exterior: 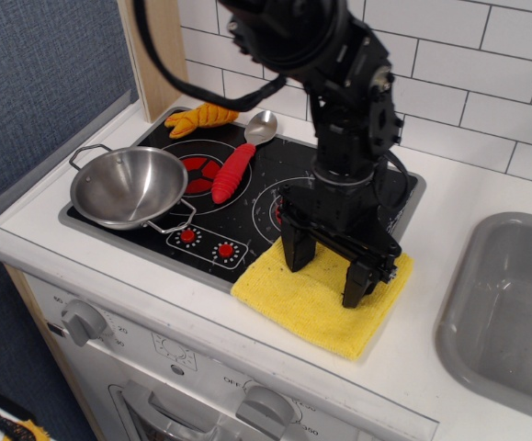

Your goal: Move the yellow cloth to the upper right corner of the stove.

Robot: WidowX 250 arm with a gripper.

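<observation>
The yellow cloth [316, 308] lies flat, partly on the stove's front right corner and partly on the white counter. The stove [247, 207] is a black glossy cooktop with red burners and two red dial marks. My black gripper [328, 277] hangs straight down over the middle of the cloth. Its two fingers [299, 253] are spread wide, with the tips at or just above the cloth's surface; contact cannot be told. Nothing is held. The arm hides the right burner and the cloth's far edge.
A steel pan [128, 186] sits on the stove's left side. A metal spoon [260, 127] with a red handle and an orange-yellow plush [201, 118] lie at the stove's back left. A grey sink [509, 312] is at the right. White tiled wall behind.
</observation>
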